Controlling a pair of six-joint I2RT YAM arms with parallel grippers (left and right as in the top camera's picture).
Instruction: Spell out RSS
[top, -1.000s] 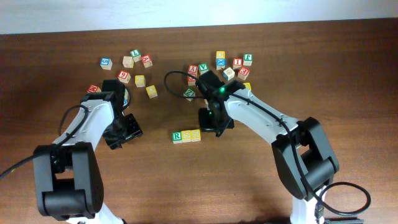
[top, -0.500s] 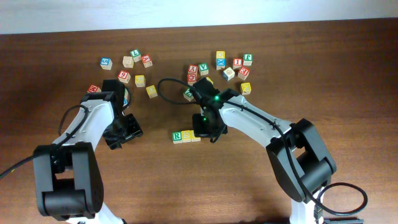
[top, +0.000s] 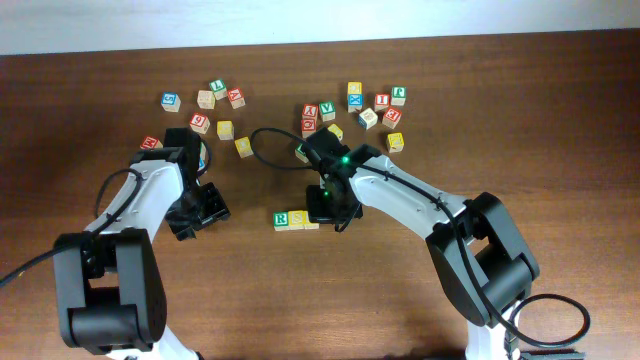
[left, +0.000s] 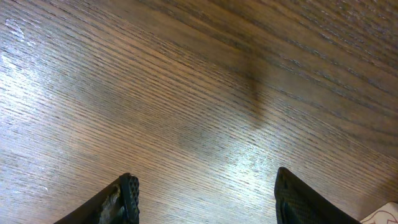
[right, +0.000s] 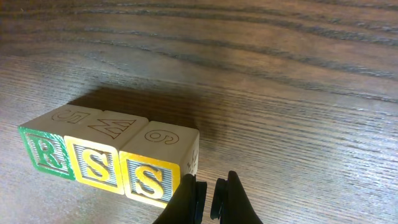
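row: R cube (right: 42, 152), middle S cube (right: 96, 167), end S cube (right: 149, 179) touching, lower left, reading RSS | right fingers (right: 207, 198) pressed together at the end S cube's side, probably squaring the line | left fingers (top: 203, 211) spread, empty over bare worktop (left: 199, 93), parked aside

Wide bare worktop (top: 300, 310) on the robot's side of the RSS row (top: 297, 219), free for passage from either flank. Blocked at the row's right end by the right end effector (top: 322, 207), fingers pressed together just beside the last S. Open to the row's left as far as the left end effector (top: 200, 212), spread over bare wood. Crowded on the far side by the left cluster of cubes (top: 210, 110) and the right cluster of cubes (top: 355, 110), with a bare lane between
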